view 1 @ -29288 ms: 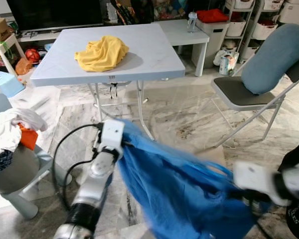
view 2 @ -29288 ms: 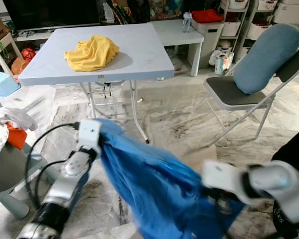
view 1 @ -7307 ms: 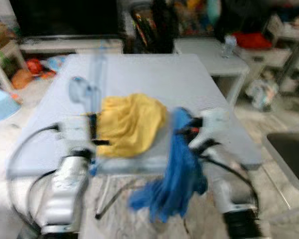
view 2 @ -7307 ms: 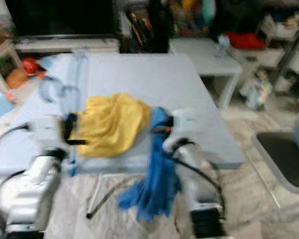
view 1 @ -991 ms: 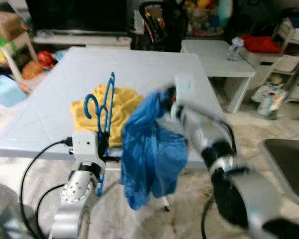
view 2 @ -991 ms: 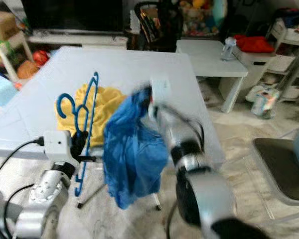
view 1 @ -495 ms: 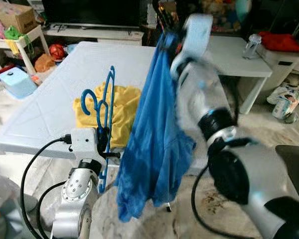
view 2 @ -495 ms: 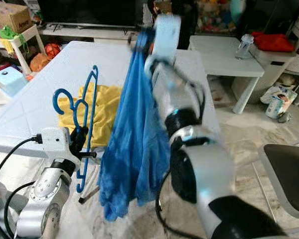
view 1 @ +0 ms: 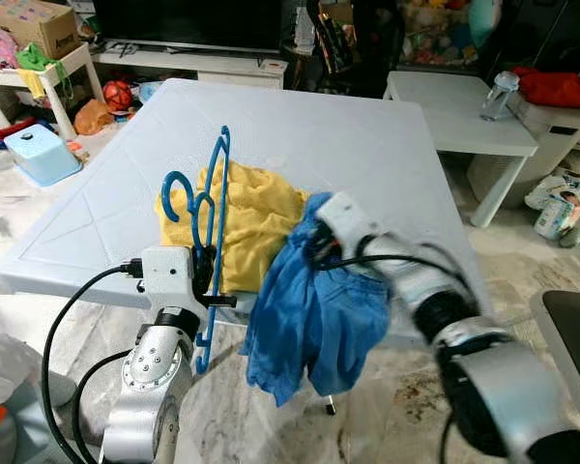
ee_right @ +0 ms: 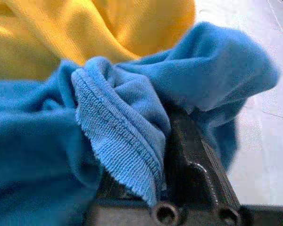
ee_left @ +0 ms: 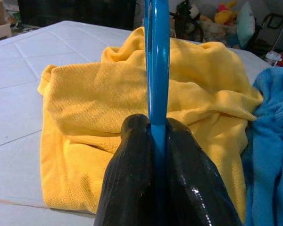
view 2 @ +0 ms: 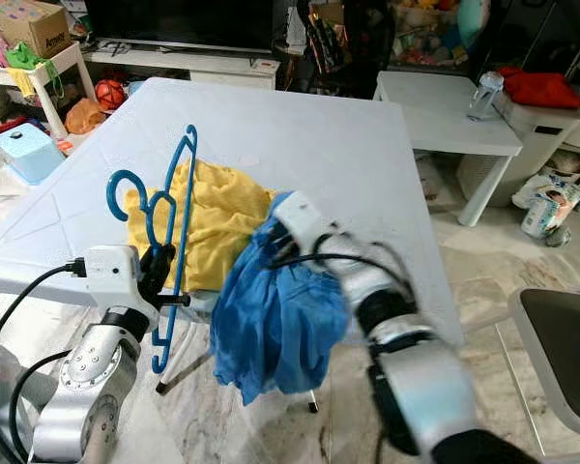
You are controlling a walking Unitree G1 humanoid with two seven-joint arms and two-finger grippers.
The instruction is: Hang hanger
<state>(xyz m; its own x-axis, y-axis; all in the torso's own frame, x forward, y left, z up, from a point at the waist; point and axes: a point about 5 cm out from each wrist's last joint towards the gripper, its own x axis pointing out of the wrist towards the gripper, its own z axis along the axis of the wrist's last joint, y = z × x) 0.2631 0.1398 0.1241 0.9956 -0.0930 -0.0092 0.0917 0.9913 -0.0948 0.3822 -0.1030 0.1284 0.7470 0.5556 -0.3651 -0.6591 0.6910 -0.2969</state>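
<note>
Cluttered living room surrounding a pale blue worktop [view 1: 387,164]. At its near edge, the left end effector [view 1: 202,266] is clamping a blue hanger [view 1: 209,217] upright, beside a yellow garment [view 1: 246,217]. The right end effector [view 1: 314,246] is gripping a bunched blue shirt [view 1: 314,324] (draping over the edge). Spreading its neckline before threading seems wise. No writing is readable.

Pale blue-grey folding table [view 1: 126,184] across the middle of the frame, with a crumpled yellow garment [view 1: 256,217] near its front edge. Left gripper [view 1: 205,266] at lower left, clamped on a blue plastic hanger [view 1: 208,208] held upright, hooks at upper left of the yellow cloth. Right gripper [view 1: 317,242] at centre, bunching a blue garment [view 1: 314,319] that droops over the table's front edge. Light blue stool [view 1: 41,155] at left edge; white side table [view 1: 454,111] at upper right.
</note>
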